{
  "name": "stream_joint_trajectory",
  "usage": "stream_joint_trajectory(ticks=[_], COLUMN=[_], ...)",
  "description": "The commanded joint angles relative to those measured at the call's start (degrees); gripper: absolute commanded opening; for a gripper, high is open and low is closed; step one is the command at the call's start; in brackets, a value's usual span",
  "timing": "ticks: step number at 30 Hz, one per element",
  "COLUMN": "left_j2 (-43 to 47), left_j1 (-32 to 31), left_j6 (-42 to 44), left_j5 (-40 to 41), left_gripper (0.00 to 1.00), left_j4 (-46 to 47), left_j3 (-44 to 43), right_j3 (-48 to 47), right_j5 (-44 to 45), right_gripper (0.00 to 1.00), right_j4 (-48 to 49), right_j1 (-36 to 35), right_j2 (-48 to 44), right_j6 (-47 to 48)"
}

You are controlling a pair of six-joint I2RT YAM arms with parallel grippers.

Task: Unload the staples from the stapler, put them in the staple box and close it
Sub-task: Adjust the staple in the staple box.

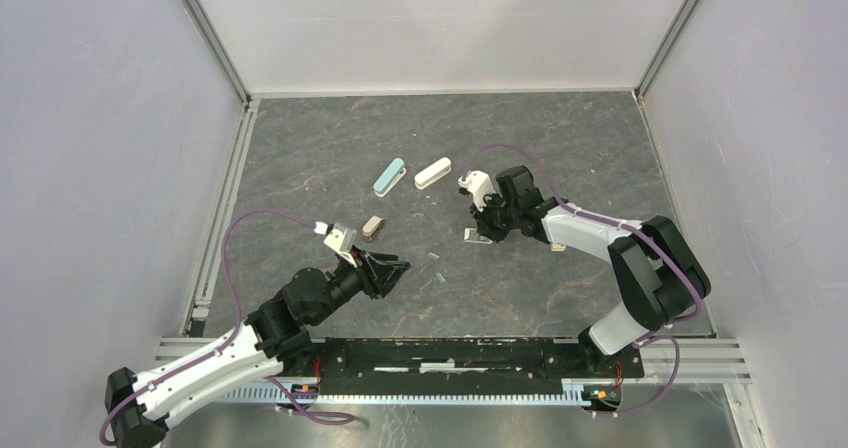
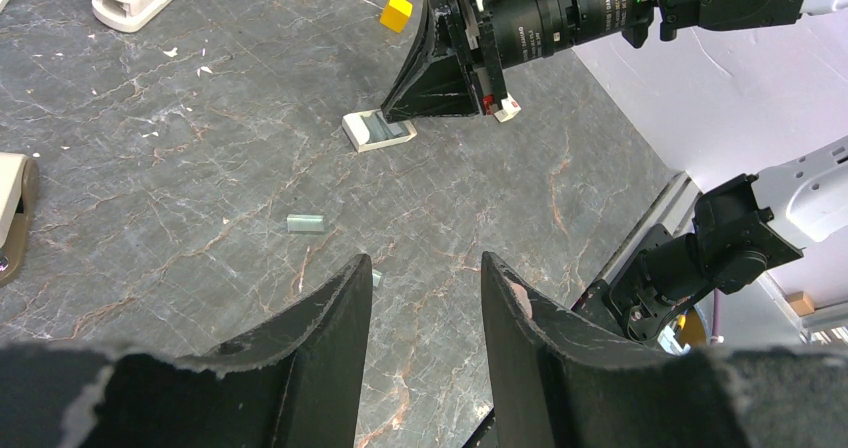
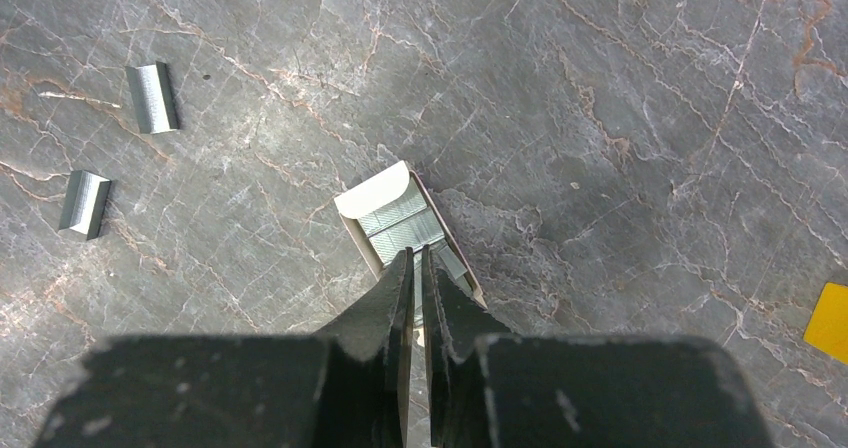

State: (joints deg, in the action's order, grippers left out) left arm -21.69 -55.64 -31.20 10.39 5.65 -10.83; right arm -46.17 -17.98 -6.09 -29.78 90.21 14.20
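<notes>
Two short grey staple strips lie loose on the table [image 1: 434, 256] [image 1: 441, 277]; the right wrist view shows them at the left [image 3: 153, 97] [image 3: 84, 204]. A small open white box [image 3: 372, 194] holds more staples [image 3: 400, 223]. My right gripper [image 3: 416, 255] is shut with only a thin slit, its tips down in that box; I see nothing clamped. In the top view it [image 1: 481, 230] is over the box. My left gripper [image 2: 425, 265] is open and empty, high over the table near one strip [image 2: 306, 224]; it also shows in the top view [image 1: 399, 269].
A teal stapler [image 1: 389, 177] and a white stapler [image 1: 433, 173] lie at mid-table. A beige stapler [image 1: 373, 228] lies just beyond my left gripper. A yellow cube [image 2: 396, 11] sits behind the right arm. Walls enclose the table on three sides.
</notes>
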Motion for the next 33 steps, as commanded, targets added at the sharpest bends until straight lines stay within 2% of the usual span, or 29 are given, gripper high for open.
stream_joint_trajectory(ticks=[1,10,33], left_j2=[-0.04,0.05,0.79], left_j1=[0.10,0.13,0.09], left_j6=[0.79,0.84,0.79], left_j5=[0.63,0.66,0.89], left_gripper=[0.51,0.51,0.51], left_j4=[0.94,0.94,0.41], left_j3=[0.28,0.28,0.46], right_j3=[-2.60,-5.07,-2.96], right_j5=[0.17,-0.29,-1.36], right_gripper=[0.12,0.11,0.10], right_j4=[1.92,1.39,1.35], right_j1=[0.43,0.43,1.28], right_j2=[0.67,3.29,2.25], right_j6=[-0.57,-1.11,-0.22])
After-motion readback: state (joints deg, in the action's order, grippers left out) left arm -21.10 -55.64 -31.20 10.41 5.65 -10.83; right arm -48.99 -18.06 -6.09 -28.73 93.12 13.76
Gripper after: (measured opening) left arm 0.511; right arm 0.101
